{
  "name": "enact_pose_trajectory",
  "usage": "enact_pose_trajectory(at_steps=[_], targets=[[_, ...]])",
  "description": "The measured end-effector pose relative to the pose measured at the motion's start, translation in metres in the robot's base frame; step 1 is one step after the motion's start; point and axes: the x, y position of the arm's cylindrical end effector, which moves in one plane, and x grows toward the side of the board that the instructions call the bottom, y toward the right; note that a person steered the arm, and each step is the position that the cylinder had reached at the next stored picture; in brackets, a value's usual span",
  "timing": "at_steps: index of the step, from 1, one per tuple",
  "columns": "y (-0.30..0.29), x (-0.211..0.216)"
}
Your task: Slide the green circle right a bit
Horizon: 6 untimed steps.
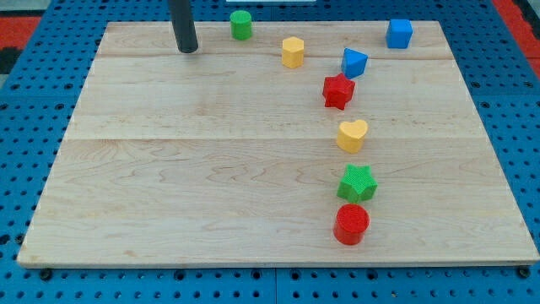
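The green circle (241, 24) is a small green cylinder near the top edge of the wooden board (194, 177), left of centre. My tip (187, 49) is the lower end of the dark rod, resting on the board to the left of the green circle and slightly below it, with a clear gap between them. Nothing touches the green circle.
A yellow hexagon (293, 51) lies to the right of the green circle and lower. Further right are a blue triangle-like block (353, 62) and a blue cube (399, 33). Below them run a red star (337, 90), yellow heart (352, 134), green star (357, 182) and red cylinder (352, 224).
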Motion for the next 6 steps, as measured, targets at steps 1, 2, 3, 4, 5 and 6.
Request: enact_pose_trajectory(at_steps=[1, 2, 3, 4, 5, 6], targets=[[-0.001, -0.004], [-0.003, -0.064], [0.0, -0.065], [0.009, -0.064], [0.056, -0.064], [0.113, -0.021]])
